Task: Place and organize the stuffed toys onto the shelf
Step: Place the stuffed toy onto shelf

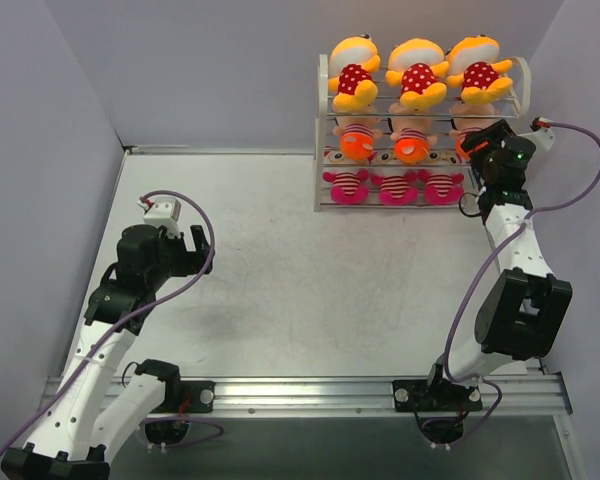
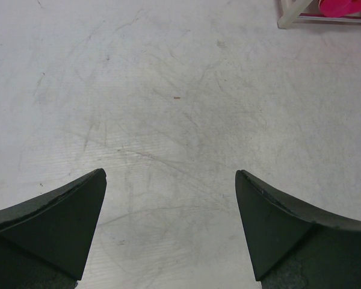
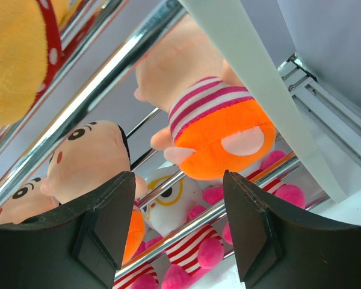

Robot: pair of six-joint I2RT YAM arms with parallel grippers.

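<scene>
The white wire shelf (image 1: 322, 130) stands at the back right. Three yellow-orange polka-dot dolls (image 1: 417, 73) fill its top tier, three peach dolls with orange bottoms (image 1: 412, 142) the middle tier, and three pink-striped dolls (image 1: 398, 187) the bottom tier. My right gripper (image 1: 483, 140) is open and empty at the right end of the middle tier. In the right wrist view the gripper (image 3: 179, 177) faces the rightmost orange-bottomed doll (image 3: 222, 132), just beyond the jaws, with a white-faced doll with glasses (image 3: 174, 201) below. My left gripper (image 1: 202, 250) is open and empty over the bare table (image 2: 170, 174).
The shelf's white side frame (image 3: 246, 66) and metal rods (image 3: 108, 90) cross close in front of my right gripper. The right wall is near the shelf's right end. A shelf foot (image 2: 289, 15) and a pink doll foot (image 2: 346, 7) show far off in the left wrist view.
</scene>
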